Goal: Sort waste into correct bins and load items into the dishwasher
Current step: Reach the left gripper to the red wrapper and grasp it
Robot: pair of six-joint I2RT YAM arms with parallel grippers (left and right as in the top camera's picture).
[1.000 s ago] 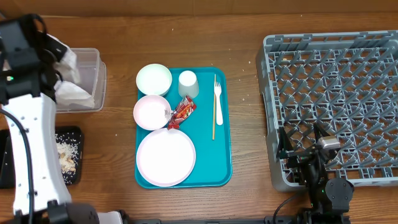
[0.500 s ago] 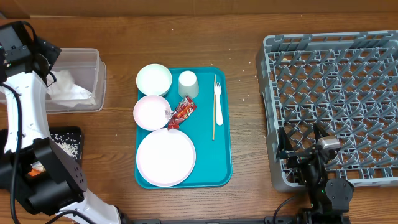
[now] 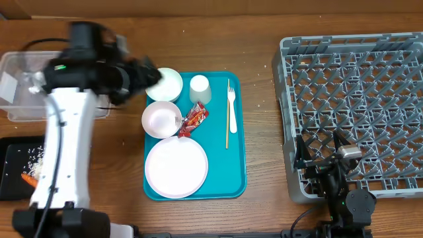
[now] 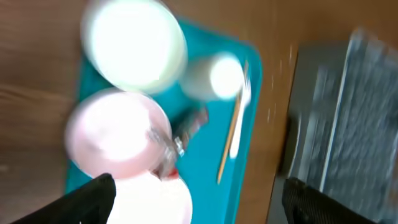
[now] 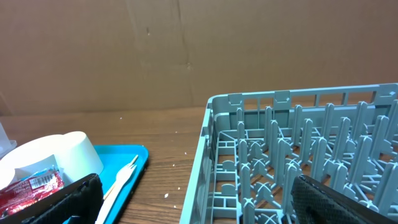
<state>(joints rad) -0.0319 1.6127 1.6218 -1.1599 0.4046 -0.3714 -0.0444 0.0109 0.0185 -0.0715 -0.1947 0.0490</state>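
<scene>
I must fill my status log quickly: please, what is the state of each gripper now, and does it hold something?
Left gripper: open, holding nothing.
Right gripper: open, holding nothing.

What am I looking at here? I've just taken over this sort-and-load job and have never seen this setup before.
Two robot arms work at a wooden table. One picture looks straight down; the other two come from cameras on each wrist. The left end effector, open and empty, hovers by the teal tray holding two bowls, a cup, plate, fork and red wrapper. The right end effector, also open and empty, sits by the grey rack. Far left: clear tub, black tray.
</scene>
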